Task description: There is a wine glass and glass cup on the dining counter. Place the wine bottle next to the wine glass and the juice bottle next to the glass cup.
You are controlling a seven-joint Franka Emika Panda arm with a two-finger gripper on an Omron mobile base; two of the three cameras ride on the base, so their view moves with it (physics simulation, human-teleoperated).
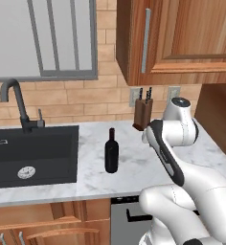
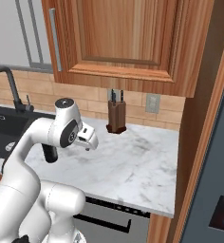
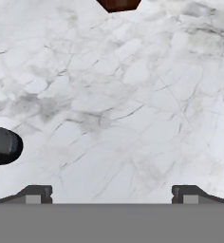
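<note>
The wine bottle (image 1: 111, 152), dark and near-black with a slim neck and dark red cap, stands upright on the marble counter (image 1: 134, 167) to the right of the sink. My gripper (image 2: 90, 141) hangs open above the counter, to the right of the bottle and apart from it, with nothing between its fingers. In the hand view the gripper (image 3: 112, 194) looks down on bare marble, and the wine bottle (image 3: 4, 144) shows as a dark rounded shape at the left edge. In the right base view my arm partly hides the wine bottle (image 2: 50, 153). The wine glass, glass cup, juice bottle and dining counter are out of view.
A wooden knife block (image 1: 142, 114) stands against the brick back wall behind the gripper. The black sink (image 1: 33, 153) and faucet (image 1: 19, 103) lie to the left. A wooden wall cabinet (image 2: 123, 38) hangs overhead. A tall wooden panel (image 2: 199, 142) bounds the counter on the right.
</note>
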